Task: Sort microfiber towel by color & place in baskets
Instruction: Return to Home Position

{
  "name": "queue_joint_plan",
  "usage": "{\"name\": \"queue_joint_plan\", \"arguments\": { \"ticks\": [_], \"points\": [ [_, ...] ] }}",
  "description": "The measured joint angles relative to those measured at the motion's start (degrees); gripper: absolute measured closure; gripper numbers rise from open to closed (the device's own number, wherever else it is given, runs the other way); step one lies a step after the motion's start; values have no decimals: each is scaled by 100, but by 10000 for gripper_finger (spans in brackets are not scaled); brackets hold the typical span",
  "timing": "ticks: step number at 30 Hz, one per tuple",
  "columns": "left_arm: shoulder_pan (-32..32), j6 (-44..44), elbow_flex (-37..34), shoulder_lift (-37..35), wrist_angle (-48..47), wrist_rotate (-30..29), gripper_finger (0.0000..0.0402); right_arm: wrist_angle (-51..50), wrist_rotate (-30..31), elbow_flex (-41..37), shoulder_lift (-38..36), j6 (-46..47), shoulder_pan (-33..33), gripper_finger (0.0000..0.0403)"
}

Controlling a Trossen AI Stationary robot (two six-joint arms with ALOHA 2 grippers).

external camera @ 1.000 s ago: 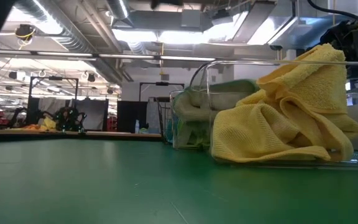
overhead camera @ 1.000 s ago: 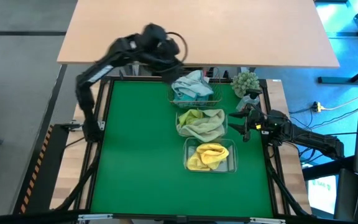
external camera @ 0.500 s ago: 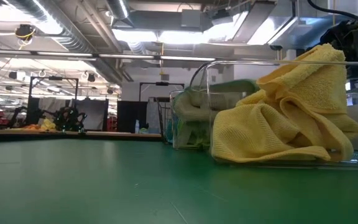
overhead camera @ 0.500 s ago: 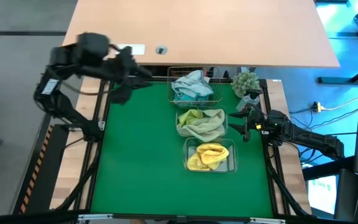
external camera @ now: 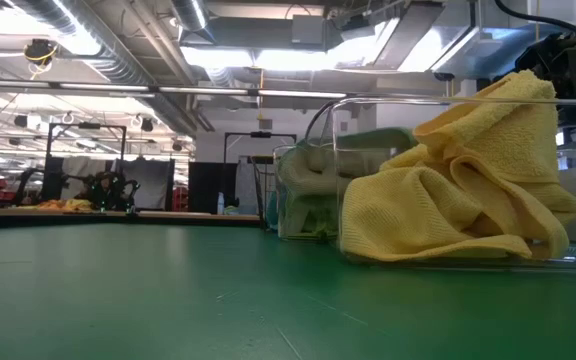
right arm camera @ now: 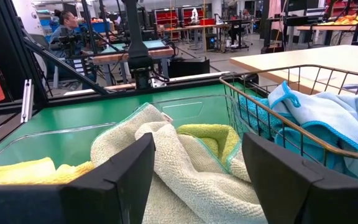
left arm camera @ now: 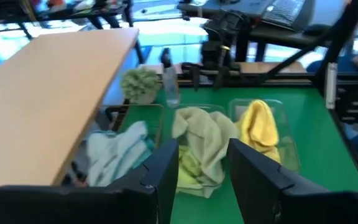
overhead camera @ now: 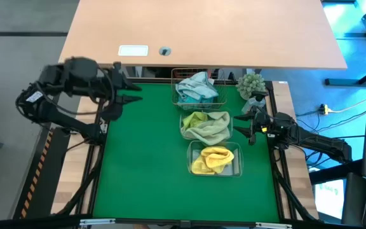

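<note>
Three baskets stand in a row on the right half of the green mat. The copper wire basket (overhead camera: 199,89) at the far end holds a blue towel (overhead camera: 194,88). The middle clear tub (overhead camera: 206,126) holds pale green towels (left arm camera: 199,146). The near clear tub (overhead camera: 215,159) holds a yellow towel (external camera: 458,190). My left gripper (overhead camera: 132,93) hovers open and empty over the mat's far left corner, pointing toward the baskets. My right gripper (overhead camera: 249,124) rests open and empty at the right edge, beside the middle tub.
A small potted plant (overhead camera: 251,84) and a clear bottle (left arm camera: 169,81) stand at the far right corner, behind the right gripper. A wooden tabletop (overhead camera: 202,28) runs along the far edge. The mat's left and near parts (overhead camera: 145,165) are bare.
My left gripper has swung away from above the wire basket toward the table's left edge, rising a little and rolling at the wrist. Its fingers stay open and empty. The towels and baskets have not moved.
</note>
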Motion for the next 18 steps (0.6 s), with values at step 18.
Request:
{"name": "queue_joint_plan", "arguments": {
  "ticks": [18],
  "points": [
    [-4,167,-5641,-3091,3960,721,269,0,2,0,0,0,-4,162]
  ]
}}
